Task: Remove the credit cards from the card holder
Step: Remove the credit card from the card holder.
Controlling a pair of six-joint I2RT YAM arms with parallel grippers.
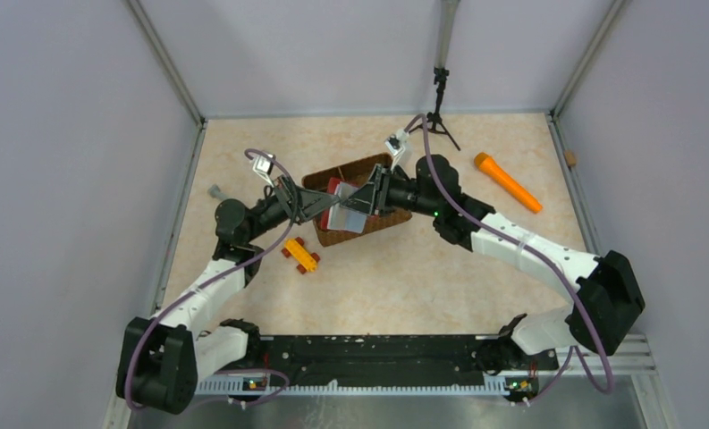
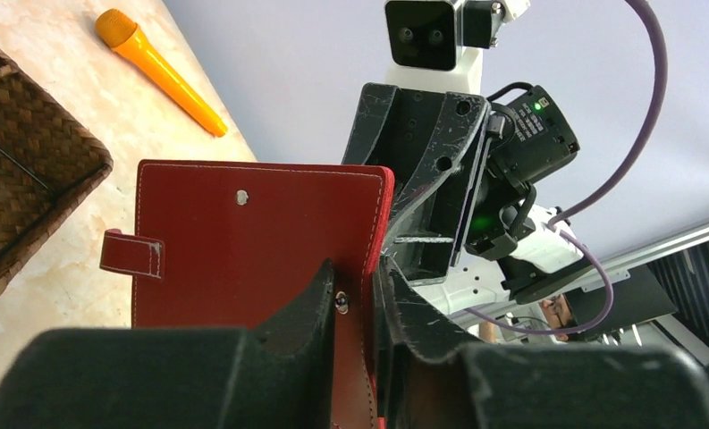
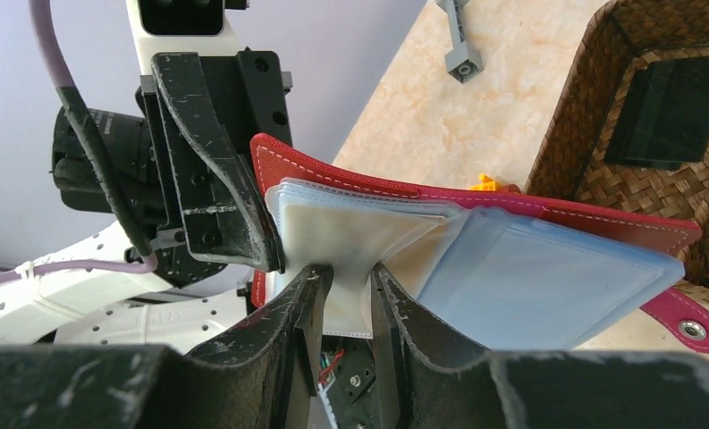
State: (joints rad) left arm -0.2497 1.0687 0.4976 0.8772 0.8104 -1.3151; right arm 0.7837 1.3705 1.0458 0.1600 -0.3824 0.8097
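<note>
Where your arms meet past the counter's middle, the left gripper [image 2: 355, 288] clenches the cover of the red card holder [image 2: 252, 223], and the right gripper [image 3: 346, 277], facing it, pinches a pale inner pocket [image 3: 350, 234]. The holder's long axis runs front-back between them, and I'd pull toward the right edge. Just beneath and beyond, toward the far edge, a dark card [image 3: 672, 112] lies in the wicker basket [image 3: 601, 188].

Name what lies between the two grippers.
The open card holder, pinched by left gripper and right gripper; clearest in the top view.
</note>
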